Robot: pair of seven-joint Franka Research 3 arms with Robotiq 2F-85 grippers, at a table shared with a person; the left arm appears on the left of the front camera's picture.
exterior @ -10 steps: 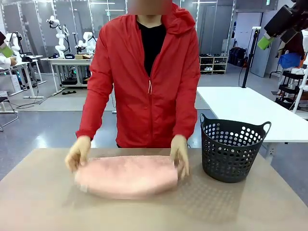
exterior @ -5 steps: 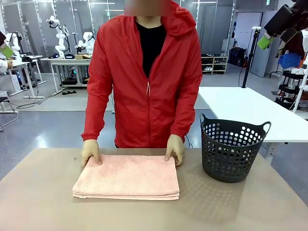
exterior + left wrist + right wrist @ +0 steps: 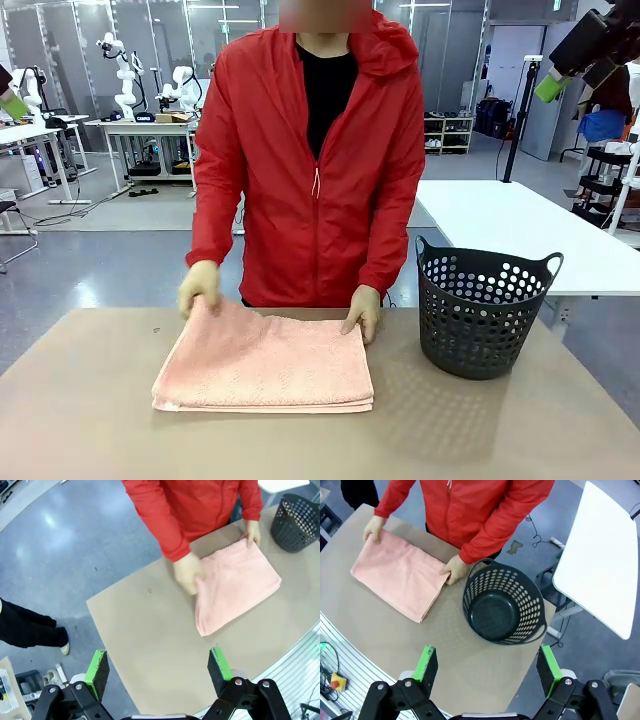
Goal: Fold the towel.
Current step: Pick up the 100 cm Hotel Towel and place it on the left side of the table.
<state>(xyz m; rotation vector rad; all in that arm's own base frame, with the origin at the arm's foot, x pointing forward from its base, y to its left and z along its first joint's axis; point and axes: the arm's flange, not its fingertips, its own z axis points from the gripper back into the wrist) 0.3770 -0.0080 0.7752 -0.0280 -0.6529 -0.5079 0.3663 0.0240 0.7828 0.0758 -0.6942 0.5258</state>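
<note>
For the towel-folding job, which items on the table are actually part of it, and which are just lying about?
Part of the job:
- towel, folded flat on the table
- the person's hands, one lifting a far corner, the other on the opposite far corner

Just lying about:
- black basket, empty, standing beside the towel
- left gripper and right gripper, both open, high above the table

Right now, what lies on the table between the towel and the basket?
Nothing; in the front view, bare tan table separates the folded towel from the basket. The person's hand rests on the towel's far corner.
</note>
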